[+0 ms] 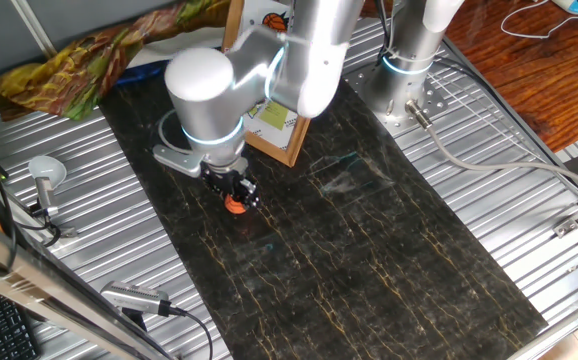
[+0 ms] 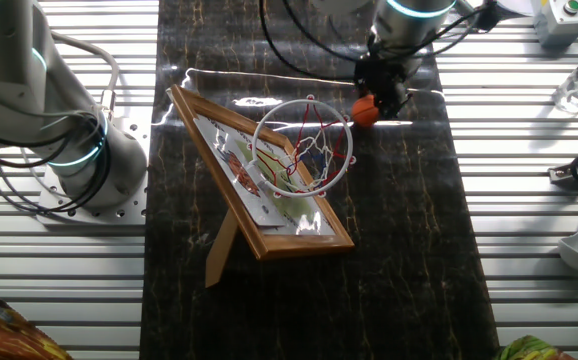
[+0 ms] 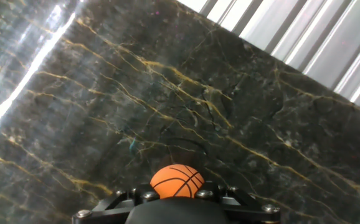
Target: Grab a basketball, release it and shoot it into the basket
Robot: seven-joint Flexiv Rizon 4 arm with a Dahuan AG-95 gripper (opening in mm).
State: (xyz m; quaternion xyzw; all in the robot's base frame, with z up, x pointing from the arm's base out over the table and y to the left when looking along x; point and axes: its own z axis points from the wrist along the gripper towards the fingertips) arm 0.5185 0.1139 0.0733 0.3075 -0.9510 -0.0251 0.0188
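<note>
The basketball (image 3: 177,181) is a tiny orange ball with dark seam lines, held between my gripper's fingers above the dark marble mat. It also shows in one fixed view (image 1: 235,204) and in the other fixed view (image 2: 366,112). My gripper (image 1: 234,192) is shut on it, seen too in the other fixed view (image 2: 379,92). The basket (image 2: 304,145), a white hoop with red and white net, hangs on a tilted wood-framed backboard (image 2: 254,180). The ball is beside the hoop's rim, slightly beyond it. In one fixed view the backboard (image 1: 271,120) is mostly hidden behind the arm.
A dark marble mat (image 1: 349,250) covers the ribbed metal table (image 1: 79,200). My own arm's base (image 2: 59,150) stands next to the backboard. A crumpled colourful cloth (image 1: 99,55) lies at the back. A ladle (image 1: 44,180) and cables lie at the table's sides.
</note>
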